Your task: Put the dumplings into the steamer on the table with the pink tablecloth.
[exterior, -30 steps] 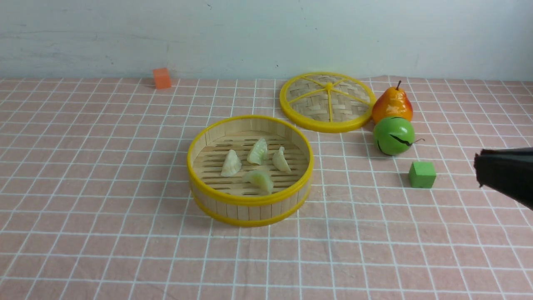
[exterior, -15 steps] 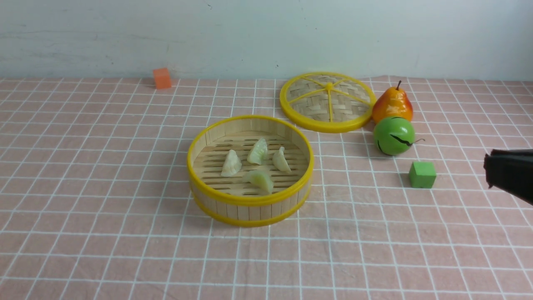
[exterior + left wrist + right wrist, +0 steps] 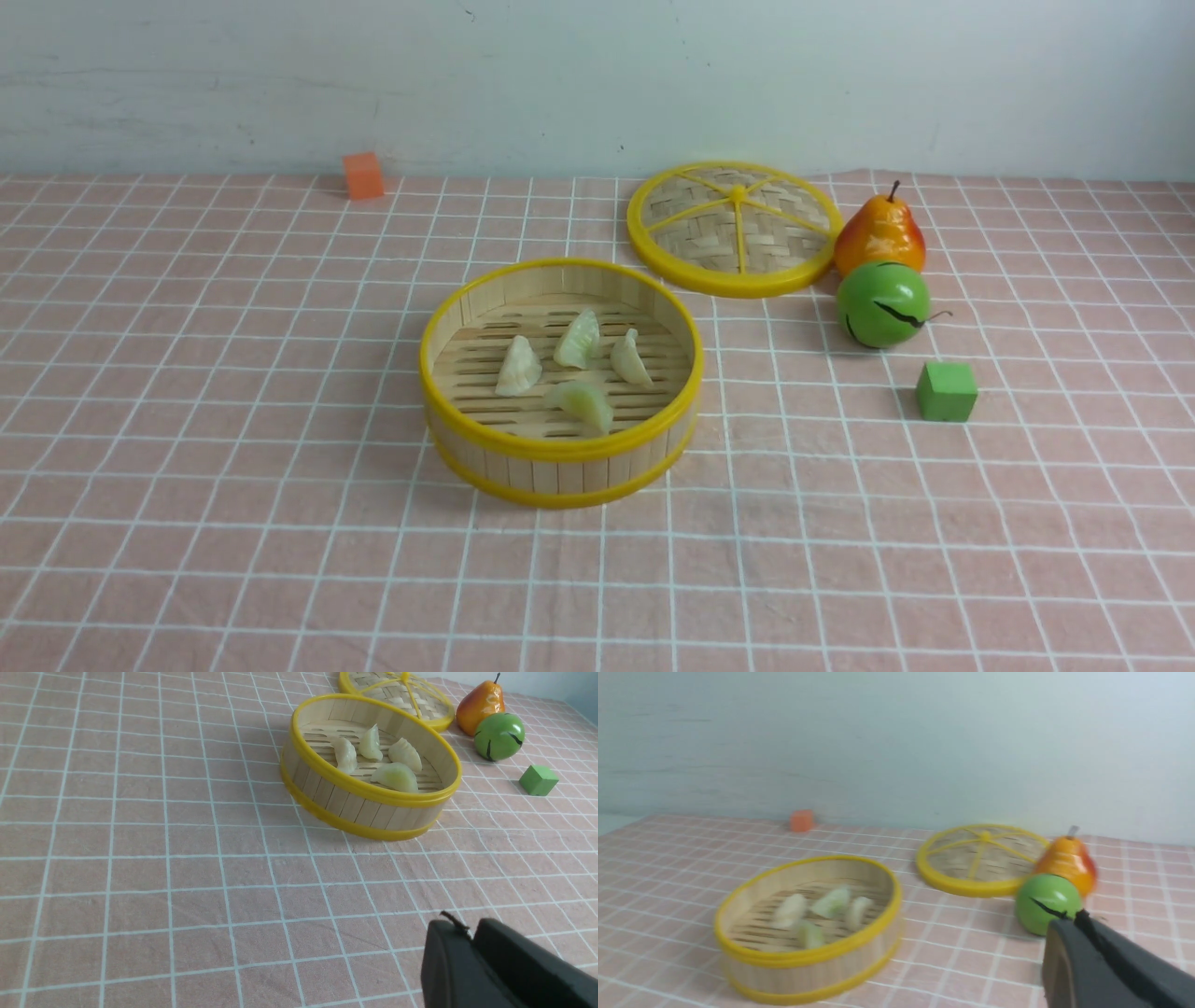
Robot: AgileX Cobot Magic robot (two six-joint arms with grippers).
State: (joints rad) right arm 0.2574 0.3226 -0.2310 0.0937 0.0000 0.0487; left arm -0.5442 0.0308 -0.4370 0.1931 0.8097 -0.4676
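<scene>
On the pink-clothed desk [image 3: 560, 597], you had all four dumplings [image 3: 581, 340] on the slatted floor of the steamer [image 3: 562, 476], the woven lid [image 3: 738, 229] beyond it toward one o'clock. Your left gripper [image 3: 460, 926] and right gripper [image 3: 1071, 919] both stood closed, fingertips together, with nothing seen between them.

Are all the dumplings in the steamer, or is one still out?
In: all four dumplings lie on the slatted floor inside the steamer's yellow rim, none visible on the cloth.
</scene>
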